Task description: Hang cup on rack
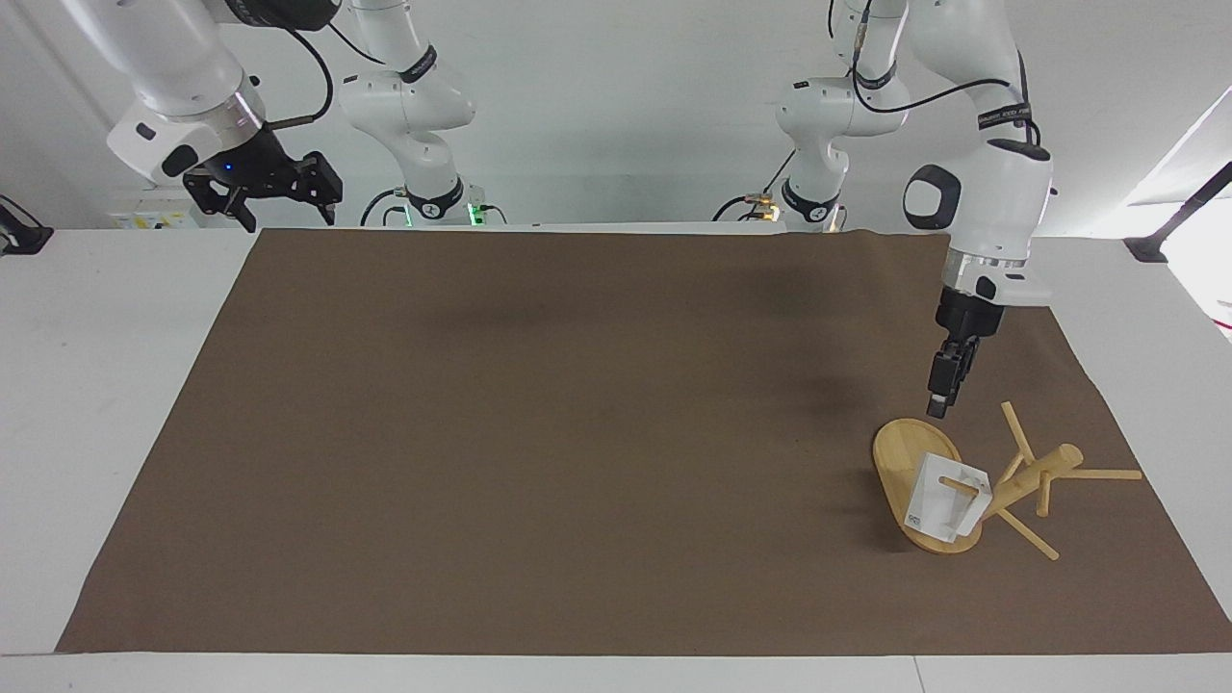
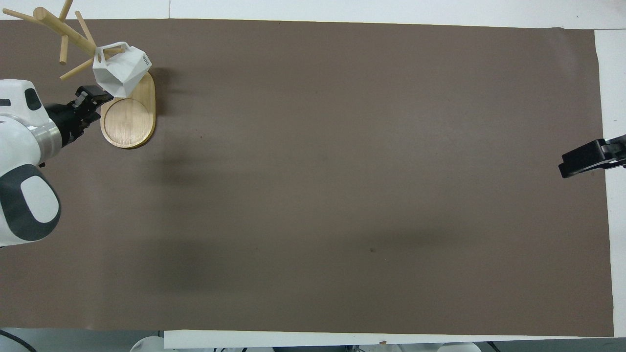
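Observation:
The bamboo rack (image 1: pixel 1032 475) stands on its oval base (image 1: pixel 897 452) at the left arm's end of the mat; it also shows in the overhead view (image 2: pixel 128 122). The white faceted cup (image 1: pixel 936 502) hangs by its squared handle on one of the rack's pegs, over the base; the overhead view shows it too (image 2: pixel 121 69). My left gripper (image 1: pixel 940 404) is open and empty, raised above the base and apart from the cup, and appears in the overhead view (image 2: pixel 95 96). My right gripper (image 1: pixel 279 192) is open and waits high over the table's edge at the right arm's end.
A brown mat (image 1: pixel 577 433) covers most of the white table (image 1: pixel 106 385). The rack's other pegs (image 1: pixel 1107 474) stick out toward the table's end. A black part of the right gripper (image 2: pixel 584 159) shows at the mat's edge in the overhead view.

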You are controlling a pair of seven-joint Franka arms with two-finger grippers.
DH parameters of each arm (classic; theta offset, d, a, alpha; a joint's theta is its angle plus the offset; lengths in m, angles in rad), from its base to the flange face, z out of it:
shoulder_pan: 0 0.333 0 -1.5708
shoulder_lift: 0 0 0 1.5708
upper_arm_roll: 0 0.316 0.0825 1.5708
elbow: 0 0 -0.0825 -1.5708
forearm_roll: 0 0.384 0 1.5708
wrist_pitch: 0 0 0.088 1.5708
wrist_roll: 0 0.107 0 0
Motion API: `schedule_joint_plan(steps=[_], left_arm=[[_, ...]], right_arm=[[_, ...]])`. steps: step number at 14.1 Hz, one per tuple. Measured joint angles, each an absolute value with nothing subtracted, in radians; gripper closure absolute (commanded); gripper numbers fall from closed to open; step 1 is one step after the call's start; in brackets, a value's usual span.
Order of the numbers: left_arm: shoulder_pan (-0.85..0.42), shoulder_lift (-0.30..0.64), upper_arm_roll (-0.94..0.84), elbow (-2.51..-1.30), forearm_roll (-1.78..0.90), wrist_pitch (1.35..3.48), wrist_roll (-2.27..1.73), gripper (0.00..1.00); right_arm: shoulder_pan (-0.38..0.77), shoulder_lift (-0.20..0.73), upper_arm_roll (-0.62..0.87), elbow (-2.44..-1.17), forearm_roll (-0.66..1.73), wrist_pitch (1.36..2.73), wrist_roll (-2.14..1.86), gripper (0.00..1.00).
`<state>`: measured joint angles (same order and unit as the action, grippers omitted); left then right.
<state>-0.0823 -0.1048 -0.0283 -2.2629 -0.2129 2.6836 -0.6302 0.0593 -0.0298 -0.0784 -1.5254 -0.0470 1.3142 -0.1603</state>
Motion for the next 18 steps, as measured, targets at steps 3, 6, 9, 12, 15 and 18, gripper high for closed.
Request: schedule_joint_plan(steps=[3,6,9,12,15,18], left_arm=[[-0.069,-0.137,-0.021,-2.149,-0.205,2.413,-0.589,0.0],[-0.03,-0.136,-0.018,-2.02,-0.119,2.11,-0.472,0.0],[-0.012,-0.12,-0.017,-1.879,-0.052,1.842,-0.337,0.0],[0.007,-0.071,-0.017,-1.747,-0.018,1.661,-0.197,0.0],[0.003,-0.026,-0.03,-1.67,0.026,1.566,-0.129,0.0],[0.001,0.009,-0.036,-1.604,0.037,1.502,-0.06,0.0]], right_arm=[[0.059,-0.03,-0.078,-1.525,-0.047,1.315,-0.16,0.0],[0.057,-0.03,-0.08,-1.525,-0.047,1.315,-0.156,0.0],[0.055,-0.03,-0.082,-1.525,-0.047,1.318,-0.109,0.0],[0.055,-0.03,-0.082,-1.525,-0.047,1.32,-0.089,0.0],[0.055,-0.03,-0.082,-1.525,-0.047,1.321,-0.088,0.0],[0.055,-0.03,-0.082,-1.525,-0.047,1.321,-0.088,0.0]])
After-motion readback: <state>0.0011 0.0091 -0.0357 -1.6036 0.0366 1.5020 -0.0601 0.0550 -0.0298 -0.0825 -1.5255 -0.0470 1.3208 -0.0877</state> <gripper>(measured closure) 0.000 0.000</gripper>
